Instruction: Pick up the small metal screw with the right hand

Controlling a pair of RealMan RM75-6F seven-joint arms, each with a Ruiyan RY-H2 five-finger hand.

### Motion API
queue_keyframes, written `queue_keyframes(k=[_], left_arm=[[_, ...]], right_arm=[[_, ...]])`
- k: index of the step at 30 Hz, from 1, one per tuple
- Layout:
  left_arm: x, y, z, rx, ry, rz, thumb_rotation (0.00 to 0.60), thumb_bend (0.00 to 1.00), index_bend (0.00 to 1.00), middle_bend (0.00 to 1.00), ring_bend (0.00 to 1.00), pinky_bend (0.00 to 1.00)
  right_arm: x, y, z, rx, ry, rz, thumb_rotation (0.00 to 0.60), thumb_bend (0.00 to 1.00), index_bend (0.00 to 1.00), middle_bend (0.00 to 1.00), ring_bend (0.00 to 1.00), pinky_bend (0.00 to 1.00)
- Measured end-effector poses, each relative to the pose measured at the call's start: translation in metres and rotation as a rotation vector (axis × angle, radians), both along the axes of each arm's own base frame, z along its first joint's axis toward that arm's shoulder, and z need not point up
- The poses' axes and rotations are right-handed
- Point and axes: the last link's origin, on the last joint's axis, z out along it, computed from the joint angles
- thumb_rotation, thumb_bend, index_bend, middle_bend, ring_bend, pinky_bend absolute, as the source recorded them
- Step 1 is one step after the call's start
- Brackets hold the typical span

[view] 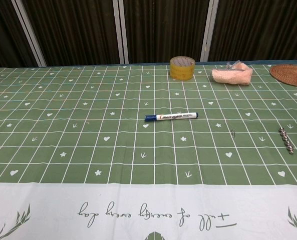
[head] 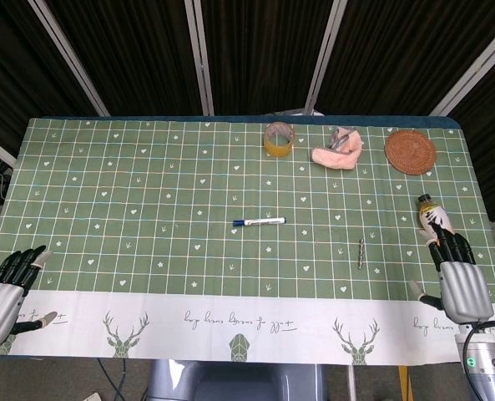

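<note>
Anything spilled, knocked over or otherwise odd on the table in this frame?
Nothing stands out. The screw, marker, tape roll, pink item and woven coaster lie apart on the cloth. A small bottle stands just beyond the right robot hand, untouched.

The chest view's right edge cuts off the woven coaster [view: 291,75]; the left hand [head: 3,288] is cropped in the head view.

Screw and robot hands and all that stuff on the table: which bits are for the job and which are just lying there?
For the job:
small metal screw
right hand, open, holding nothing

Just lying about:
marker pen
tape roll
pink cloth
woven coaster
small bottle
left hand, open
</note>
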Motion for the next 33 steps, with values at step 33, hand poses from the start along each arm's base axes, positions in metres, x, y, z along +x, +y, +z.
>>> queue_keyframes(k=[33], left_arm=[[0.0,0.002,-0.001,-0.009,-0.019,0.012,0.6,0.03,0.0,0.0,0.0,0.0]], right_arm=[[-0.009,-0.06,-0.08,0.097,0.098,-0.067,0.6,0.14,0.11,0.0,0.0,0.0]])
